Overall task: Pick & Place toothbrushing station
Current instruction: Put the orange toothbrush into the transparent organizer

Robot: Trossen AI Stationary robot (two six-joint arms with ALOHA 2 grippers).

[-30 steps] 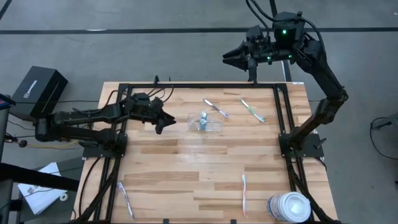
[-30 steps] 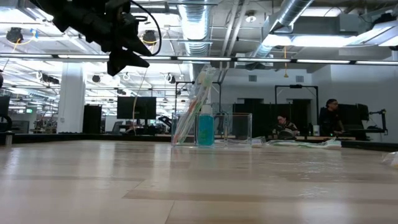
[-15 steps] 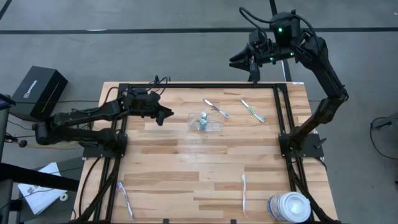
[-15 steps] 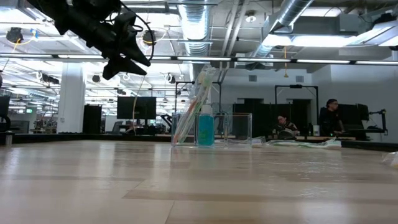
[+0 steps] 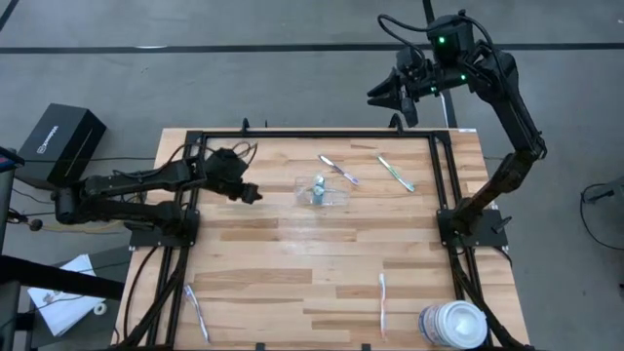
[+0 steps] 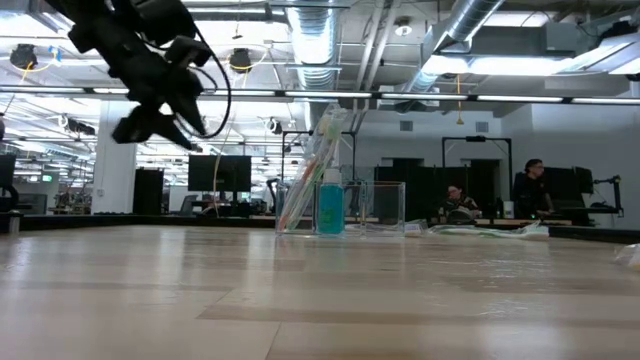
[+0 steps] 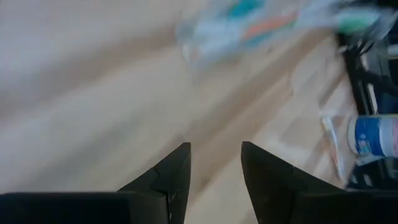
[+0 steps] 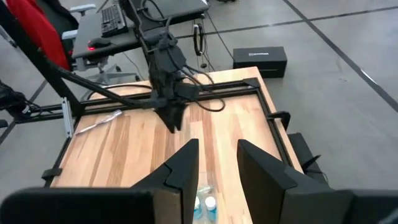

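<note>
A small clear container (image 5: 323,191) stands on the wooden table, a little beyond its middle. In the low view it (image 6: 375,207) holds a teal bottle upright and pale toothbrushes (image 6: 308,172) that lean against its rim. My left gripper (image 5: 252,193) hovers left of the container, open and empty; the left wrist view (image 7: 216,149) shows the gap between its fingers. My right gripper (image 5: 376,95) hangs high beyond the table's far edge, open and empty, as its wrist view (image 8: 217,144) shows.
Loose toothbrushes lie flat on the table: two beyond the container (image 5: 339,170) (image 5: 396,173), one near the front right (image 5: 382,302) and one at the front left (image 5: 196,312). A large white round tub (image 5: 453,324) stands at the front right corner. A black frame (image 5: 312,135) rims the table.
My left gripper has drawn back from the container toward the table's left edge, dropped lower and turned its fingers downward. My right gripper has drifted a little toward the table's right, staying high beyond the far edge. The container and brushes have stayed put.
</note>
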